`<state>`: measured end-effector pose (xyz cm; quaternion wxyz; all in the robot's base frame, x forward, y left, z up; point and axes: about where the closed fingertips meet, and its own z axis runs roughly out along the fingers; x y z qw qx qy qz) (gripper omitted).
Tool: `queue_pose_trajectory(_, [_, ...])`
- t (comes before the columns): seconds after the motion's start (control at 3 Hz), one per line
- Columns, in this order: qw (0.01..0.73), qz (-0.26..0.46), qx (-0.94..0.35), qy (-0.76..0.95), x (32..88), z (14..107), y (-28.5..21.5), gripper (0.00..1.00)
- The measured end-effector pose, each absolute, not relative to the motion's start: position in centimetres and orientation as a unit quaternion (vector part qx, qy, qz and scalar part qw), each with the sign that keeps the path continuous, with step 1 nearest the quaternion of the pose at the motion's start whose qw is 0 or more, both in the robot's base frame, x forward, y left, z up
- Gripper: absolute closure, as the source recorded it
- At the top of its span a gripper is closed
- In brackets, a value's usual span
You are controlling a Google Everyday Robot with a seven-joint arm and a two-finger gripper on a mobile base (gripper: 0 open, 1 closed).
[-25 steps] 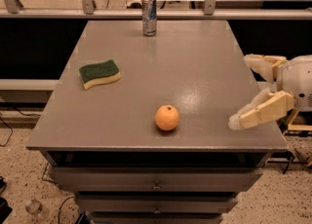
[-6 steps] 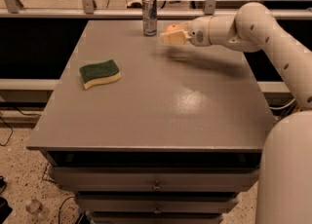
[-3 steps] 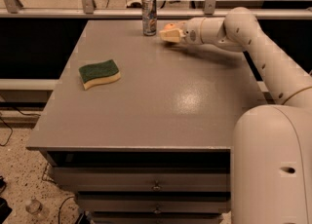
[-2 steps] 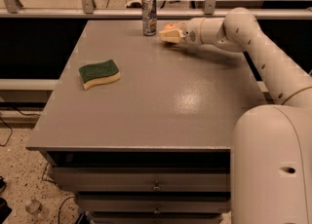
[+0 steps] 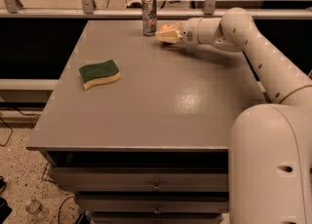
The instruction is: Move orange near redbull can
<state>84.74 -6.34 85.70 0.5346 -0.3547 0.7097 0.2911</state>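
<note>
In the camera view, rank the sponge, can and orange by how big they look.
1. sponge, though it sits nearest the camera.
2. can, farther back.
3. orange, mostly hidden in the gripper beside the can, so its rank is unsure.

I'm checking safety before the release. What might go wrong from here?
The end effector, holding the orange, sits right beside the redbull can; a nudge toward it might topple the slim can. Both are near the far edge of the table, so the released orange might roll off.
</note>
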Motion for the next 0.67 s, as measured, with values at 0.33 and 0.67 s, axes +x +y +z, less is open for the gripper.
queue_pose_trajectory(0.33, [0.533,0.293,-0.356,0.709,84.76,85.56,-5.98,0.13])
queue_pose_trajectory(0.67, [0.532,0.295,-0.357,0.709,84.78,85.43,-5.67,0.0])
